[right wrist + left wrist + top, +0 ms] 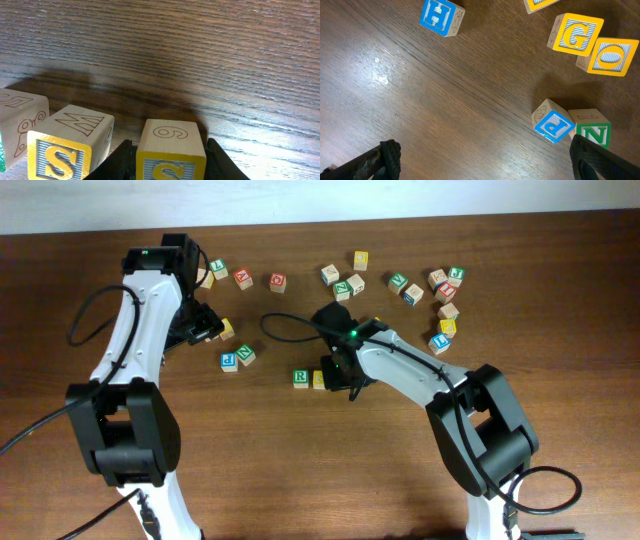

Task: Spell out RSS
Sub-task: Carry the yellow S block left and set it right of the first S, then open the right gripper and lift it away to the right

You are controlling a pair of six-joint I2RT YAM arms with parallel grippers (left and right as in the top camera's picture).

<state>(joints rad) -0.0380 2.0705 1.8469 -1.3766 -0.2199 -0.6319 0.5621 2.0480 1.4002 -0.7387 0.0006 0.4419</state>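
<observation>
A green R block (300, 378) and a yellow S block (319, 379) stand side by side in the middle of the table. My right gripper (340, 374) is shut on a second yellow S block (171, 149), which is just right of the first S block (67, 146) with a small gap between them. The edge of the R block (17, 120) shows at the far left of the right wrist view. My left gripper (205, 326) is open and empty over bare wood (485, 167) at the back left.
A blue P block (552, 122) and a green N block (592, 132) lie by the left gripper's right finger. Yellow G (576, 34), yellow O (611, 56) and blue H (441, 15) blocks lie beyond. Several loose blocks (440, 290) are scattered along the back.
</observation>
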